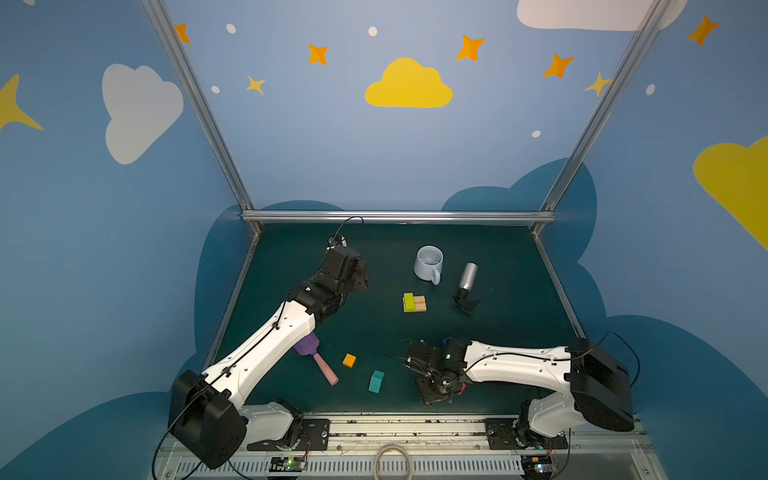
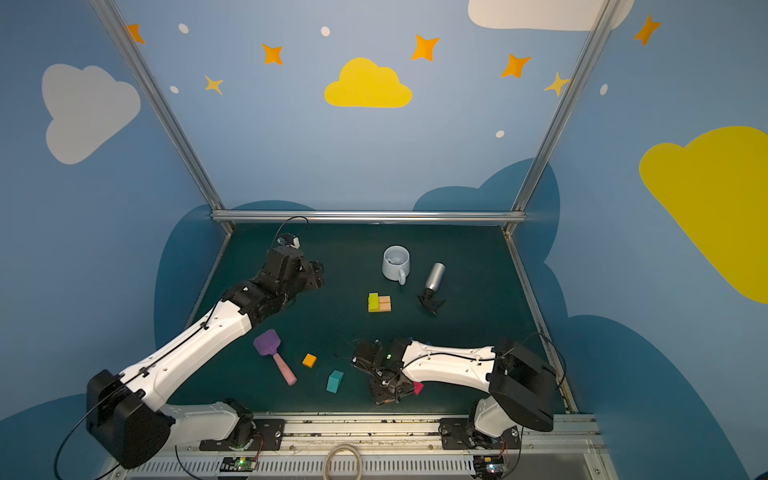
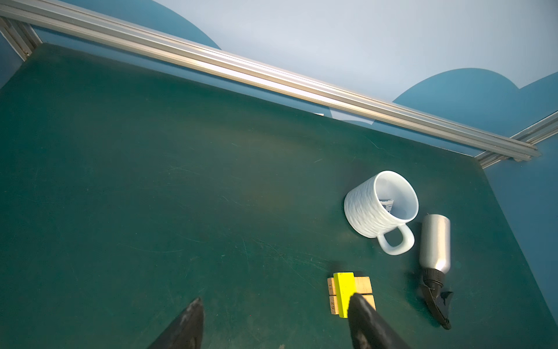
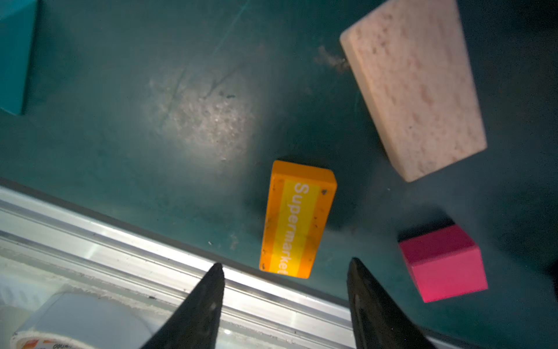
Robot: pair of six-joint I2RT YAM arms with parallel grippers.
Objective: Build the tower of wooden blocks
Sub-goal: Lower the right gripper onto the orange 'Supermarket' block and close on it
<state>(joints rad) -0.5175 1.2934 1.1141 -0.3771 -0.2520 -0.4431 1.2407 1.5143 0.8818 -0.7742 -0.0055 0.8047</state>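
Tower [image 1: 414,302] stands as a yellow-green bar [image 1: 409,302] across two tan bars [image 1: 420,304] at the middle of the surface [image 1: 365,328], near the mug [image 1: 429,262]. Orange bar [image 4: 297,219] lies flat near the front edge, directly ahead of the right hand [image 4: 285,263]. Its near end reaches between the spread fingers, and nothing is pinched. Its long axis runs roughly away from the hand, slightly canted, so the jaws stand across its narrow width. Pink cube [image 4: 442,263] sits just beside it, clear of the fingers. Left hand [image 3: 276,297], spread and empty, hangs well away, so the right arm is plainly nearer. Height above the bar cannot be told.
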